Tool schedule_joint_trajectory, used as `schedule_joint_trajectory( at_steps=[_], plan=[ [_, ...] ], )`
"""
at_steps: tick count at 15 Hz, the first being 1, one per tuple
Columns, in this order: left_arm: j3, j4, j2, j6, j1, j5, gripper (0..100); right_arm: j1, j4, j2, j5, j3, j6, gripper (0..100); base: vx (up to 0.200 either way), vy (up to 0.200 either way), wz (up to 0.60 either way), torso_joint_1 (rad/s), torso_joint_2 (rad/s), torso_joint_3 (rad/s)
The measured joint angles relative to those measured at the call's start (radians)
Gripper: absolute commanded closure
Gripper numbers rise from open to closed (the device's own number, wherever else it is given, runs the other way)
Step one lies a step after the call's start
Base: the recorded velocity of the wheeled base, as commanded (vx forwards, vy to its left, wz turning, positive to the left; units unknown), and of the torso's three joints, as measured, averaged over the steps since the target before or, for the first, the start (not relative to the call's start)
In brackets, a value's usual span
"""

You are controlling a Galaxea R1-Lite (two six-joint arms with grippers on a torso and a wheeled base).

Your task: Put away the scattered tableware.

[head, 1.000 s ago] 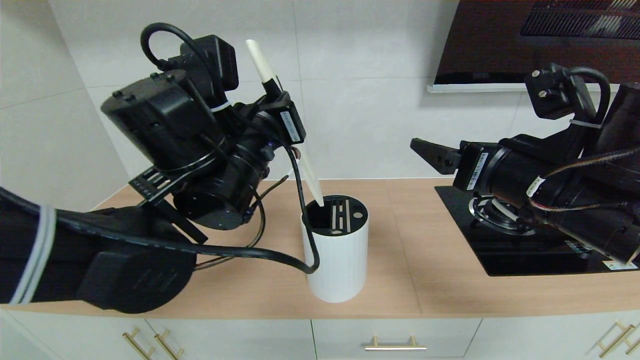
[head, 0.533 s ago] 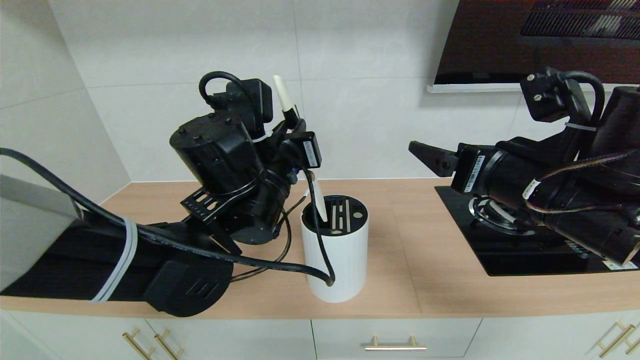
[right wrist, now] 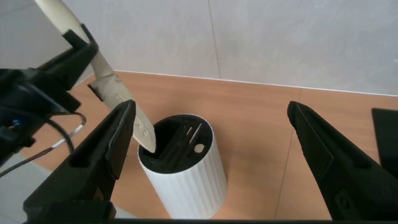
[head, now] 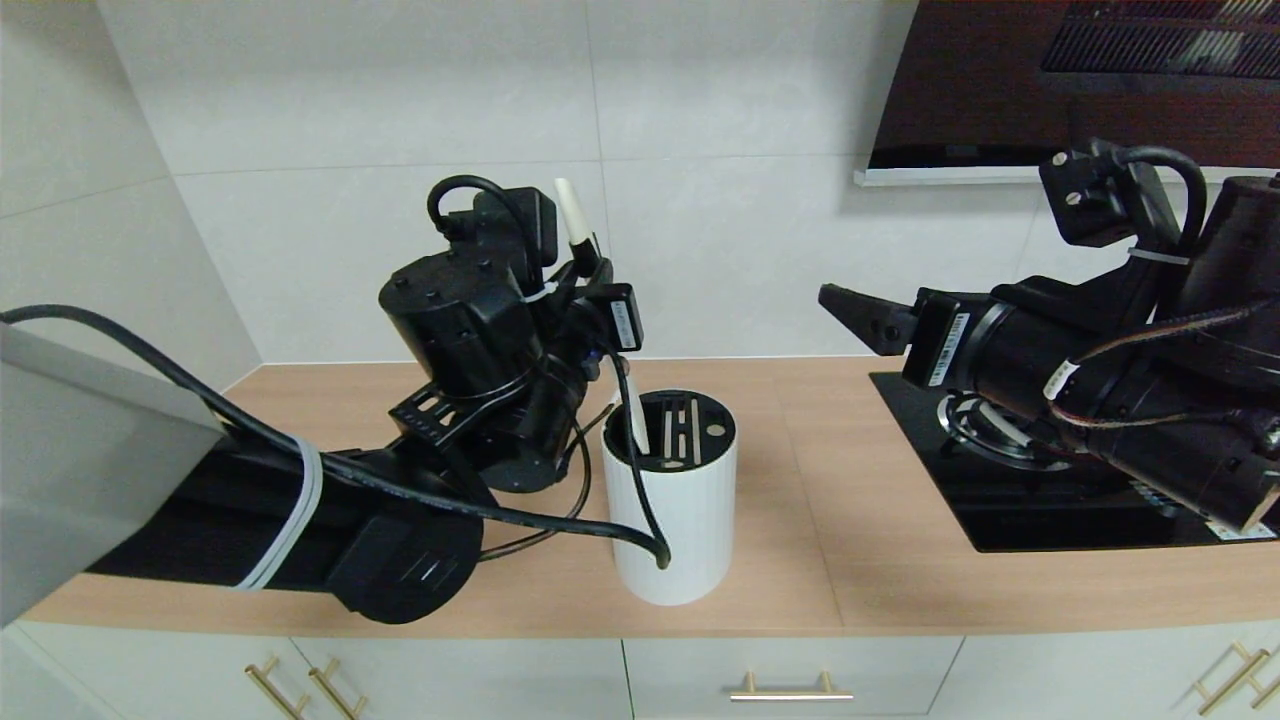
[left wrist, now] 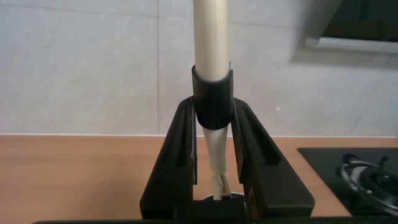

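Note:
A cream knife [head: 568,208] with a black collar stands almost upright, handle up, in my left gripper [head: 592,282], which is shut on it at the collar. Its blade tip [head: 637,428] dips into the large opening at the left of the black slotted top of the white cylindrical holder [head: 672,525]. The left wrist view shows the fingers clamped on the knife [left wrist: 210,43] at the collar. My right gripper [right wrist: 210,109] hangs open to the right of the holder [right wrist: 186,174], nothing between its fingers, with the knife [right wrist: 115,90] beyond it.
The holder stands near the front edge of the wooden countertop [head: 850,520]. A black glass stove [head: 1000,500] lies at the right under my right arm, with a dark range hood [head: 1080,80] above. A black cable [head: 640,500] from the left arm drapes across the holder's front.
The left arm has come down and forward, lowering the knife until its blade tip entered the holder's opening. The right gripper has barely moved.

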Motion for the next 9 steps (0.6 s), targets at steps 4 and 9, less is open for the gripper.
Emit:
schedule_joint_trajectory(
  at_steps=[4,9],
  plan=[
    [0.003,-0.001,0.017,0.000,0.000,0.001,100,0.000,0.000,0.000,0.000,0.001,-0.004,0,0.000,0.000,0.00,0.000,0.00,0.000],
    [0.027,0.000,0.042,-0.002,-0.022,0.011,100,0.000,0.000,0.000,0.000,0.002,-0.004,0,0.000,0.000,0.00,0.000,0.00,0.000]
  ],
)
